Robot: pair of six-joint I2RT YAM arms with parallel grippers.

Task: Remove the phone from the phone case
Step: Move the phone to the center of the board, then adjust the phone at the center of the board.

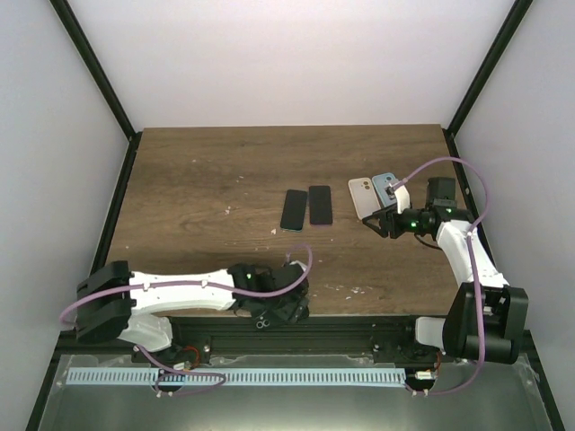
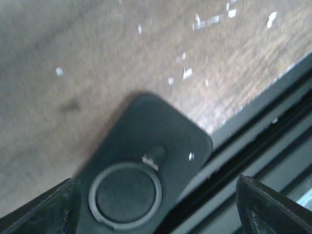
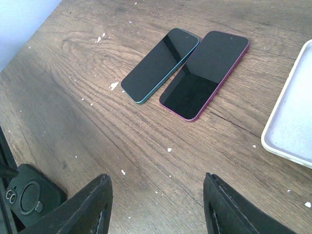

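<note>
Left end effector (image 2: 156,195): fingers spread wide, gripping nothing that I can confirm (view blurred). Black phone case (image 2: 141,180) lies back-up directly between them at the near edge of the bench (image 3: 146,146), long axis skewed across the gap. Phone inside: cannot tell. Right end effector (image 3: 161,209) is open and empty near the right edge, well apart. Left arm is nearer.

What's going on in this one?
The left gripper, open, straddles a black ring-backed phone case at the near edge of the table. The right gripper hangs open near a white case and a blue case. A teal-edged phone and a magenta-edged phone lie side by side mid-table.
</note>
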